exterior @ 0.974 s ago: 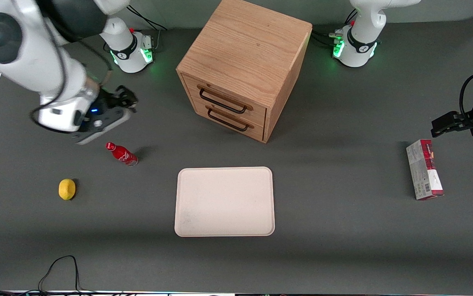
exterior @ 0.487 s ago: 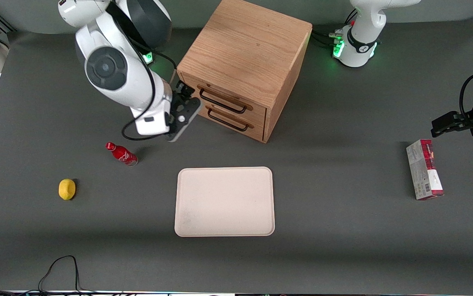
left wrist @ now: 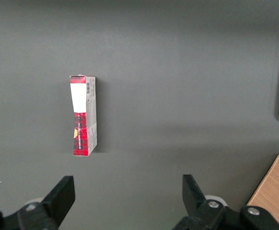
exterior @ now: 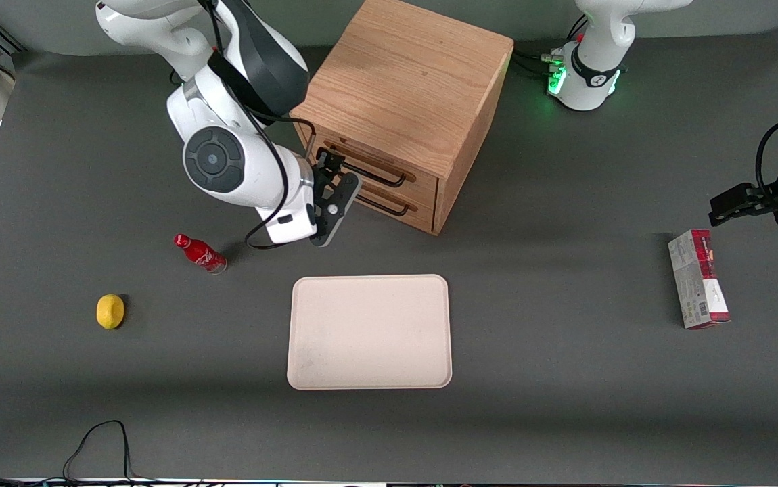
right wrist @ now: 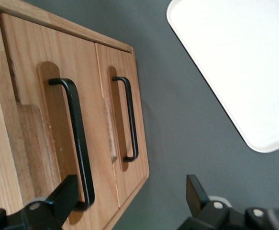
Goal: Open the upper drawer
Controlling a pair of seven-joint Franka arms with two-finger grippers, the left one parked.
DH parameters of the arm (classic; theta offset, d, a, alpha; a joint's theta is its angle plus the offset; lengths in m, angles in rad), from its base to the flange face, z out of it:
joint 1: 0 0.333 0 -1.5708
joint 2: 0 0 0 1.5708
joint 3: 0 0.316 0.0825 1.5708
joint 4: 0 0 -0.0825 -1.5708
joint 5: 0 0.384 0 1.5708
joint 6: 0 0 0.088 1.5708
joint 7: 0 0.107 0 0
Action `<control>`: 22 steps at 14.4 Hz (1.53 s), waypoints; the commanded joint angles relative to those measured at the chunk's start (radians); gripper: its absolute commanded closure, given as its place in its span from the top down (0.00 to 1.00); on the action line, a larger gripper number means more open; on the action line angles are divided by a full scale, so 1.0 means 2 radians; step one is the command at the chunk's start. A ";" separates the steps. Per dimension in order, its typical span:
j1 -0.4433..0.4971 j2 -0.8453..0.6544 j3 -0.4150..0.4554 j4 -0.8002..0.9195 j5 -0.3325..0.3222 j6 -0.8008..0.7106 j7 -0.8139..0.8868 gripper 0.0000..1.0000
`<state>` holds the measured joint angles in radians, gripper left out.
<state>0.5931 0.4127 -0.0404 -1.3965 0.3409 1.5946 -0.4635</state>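
The wooden cabinet (exterior: 402, 81) stands at the back middle of the table. Its upper drawer (exterior: 423, 177) (right wrist: 27, 76) looks closed, flush with the drawer front beneath it (right wrist: 141, 143). A black wire handle (exterior: 379, 174) (right wrist: 79, 139) runs across the upper drawer. My gripper (exterior: 336, 169) (right wrist: 129, 196) hovers open in front of the drawers, at the end of the handle toward the working arm's side. One finger (right wrist: 65, 196) sits right beside that handle end. The other finger (right wrist: 195, 189) hangs over the bare table. Nothing is between them.
A cream tray (exterior: 369, 331) (right wrist: 235, 62) lies nearer the front camera than the cabinet. A red bottle (exterior: 199, 251) and a lemon (exterior: 110, 311) lie toward the working arm's end. A red carton (exterior: 697, 279) (left wrist: 83, 115) lies toward the parked arm's end.
My arm has swung from the working arm's end of the table to the cabinet front. The gripper has moved from behind the red bottle to the upper handle's end. The drawers have not moved.
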 commanded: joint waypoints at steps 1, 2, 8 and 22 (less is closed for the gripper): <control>0.006 0.014 -0.002 0.013 0.016 0.002 -0.014 1.00; 0.013 0.015 -0.002 0.012 0.015 0.003 -0.014 1.00; 0.032 0.025 -0.002 0.000 0.015 0.010 -0.018 1.00; 0.050 0.026 -0.003 -0.038 0.014 0.039 -0.035 1.00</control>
<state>0.6800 0.4777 -0.0332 -1.4500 0.3456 1.6533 -0.5023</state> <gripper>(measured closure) 0.000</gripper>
